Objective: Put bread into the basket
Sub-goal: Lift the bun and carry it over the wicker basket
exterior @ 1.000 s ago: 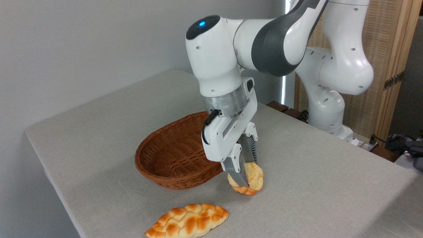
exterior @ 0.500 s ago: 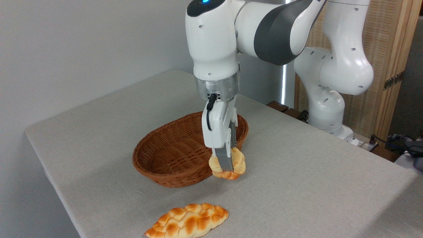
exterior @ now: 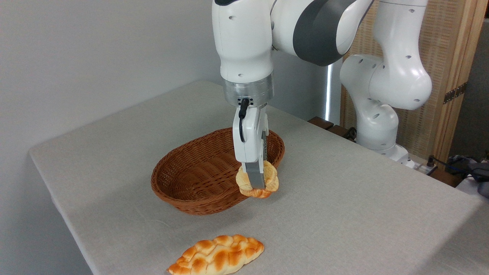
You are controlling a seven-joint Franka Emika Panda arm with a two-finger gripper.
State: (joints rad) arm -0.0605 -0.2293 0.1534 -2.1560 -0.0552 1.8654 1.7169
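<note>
place: looks like a robot lab set up in a plain room
robot: white Franka arm point(exterior: 305, 38) bolted by the table's far right edge
table: grey cloth-covered table point(exterior: 363, 214)
walls: bare pale wall point(exterior: 76, 57) behind
extras: wood-framed woven screen point(exterior: 447, 57), cables point(exterior: 439, 162) past the right corner
</note>
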